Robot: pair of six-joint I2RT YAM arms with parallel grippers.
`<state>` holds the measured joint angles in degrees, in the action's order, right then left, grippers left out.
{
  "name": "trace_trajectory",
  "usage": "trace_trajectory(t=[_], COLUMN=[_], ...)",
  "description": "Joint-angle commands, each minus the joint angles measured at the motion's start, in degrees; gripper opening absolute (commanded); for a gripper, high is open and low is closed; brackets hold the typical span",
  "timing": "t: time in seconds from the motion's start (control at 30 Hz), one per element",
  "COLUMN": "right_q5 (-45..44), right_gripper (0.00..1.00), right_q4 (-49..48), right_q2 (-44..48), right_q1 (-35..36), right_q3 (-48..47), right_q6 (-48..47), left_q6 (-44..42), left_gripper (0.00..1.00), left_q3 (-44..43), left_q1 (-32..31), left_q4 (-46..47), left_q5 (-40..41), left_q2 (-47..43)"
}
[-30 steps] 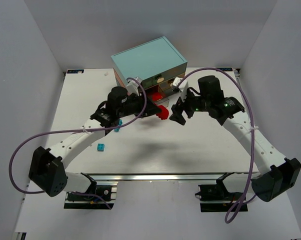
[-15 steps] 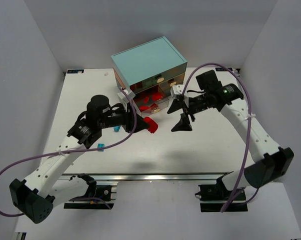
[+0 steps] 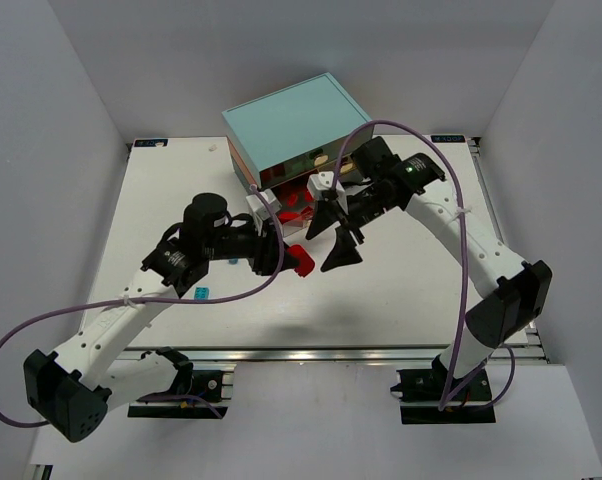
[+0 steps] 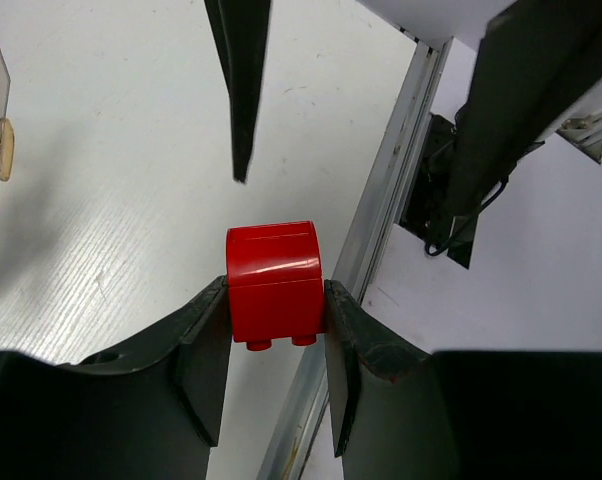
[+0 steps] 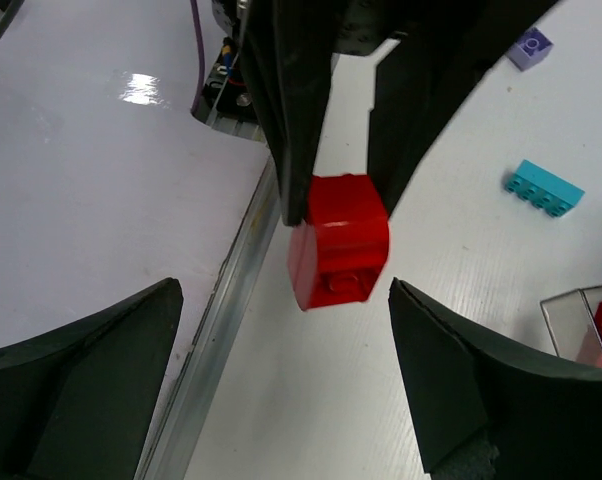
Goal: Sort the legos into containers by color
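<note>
The top camera looks down from high above the red lego (image 3: 299, 260), seeing the whole bench (image 3: 411, 290). Both wrist cameras face that same lego from very close, on opposite sides.

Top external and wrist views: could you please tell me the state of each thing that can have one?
Left gripper, shut on the red studded plastic brick.
Right gripper, open and empty, flanking that brick.
Clear plastic drawer, pulled out, red bricks inside.
Cyan studded plastic brick, loose on the white table.
Lilac studded plastic brick, loose on the table.
</note>
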<state>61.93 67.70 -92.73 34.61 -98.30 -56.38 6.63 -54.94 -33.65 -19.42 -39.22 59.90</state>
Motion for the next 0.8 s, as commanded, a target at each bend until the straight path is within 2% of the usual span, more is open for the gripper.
trace_trajectory(t=[0.0, 0.4, 0.77], right_q5=[1.8, 0.0, -0.9], right_gripper=[0.89, 0.86, 0.80], right_q4=[1.2, -3.9, -3.5], right_q2=[0.9, -3.4, -7.7], right_q1=[1.7, 4.0, 4.5], right_q3=[-0.8, -1.9, -4.7], right_q6=[0.0, 4.2, 3.6], left_q6=[-4.0, -4.5, -4.0], left_gripper=[0.00, 0.00, 0.00], left_q3=[-3.5, -3.9, -3.6], left_q1=[-0.2, -0.2, -0.2], left_q4=[-1.6, -0.7, 0.2], left_q5=[-0.6, -2.2, -2.0], left_q2=[0.1, 1.4, 0.8])
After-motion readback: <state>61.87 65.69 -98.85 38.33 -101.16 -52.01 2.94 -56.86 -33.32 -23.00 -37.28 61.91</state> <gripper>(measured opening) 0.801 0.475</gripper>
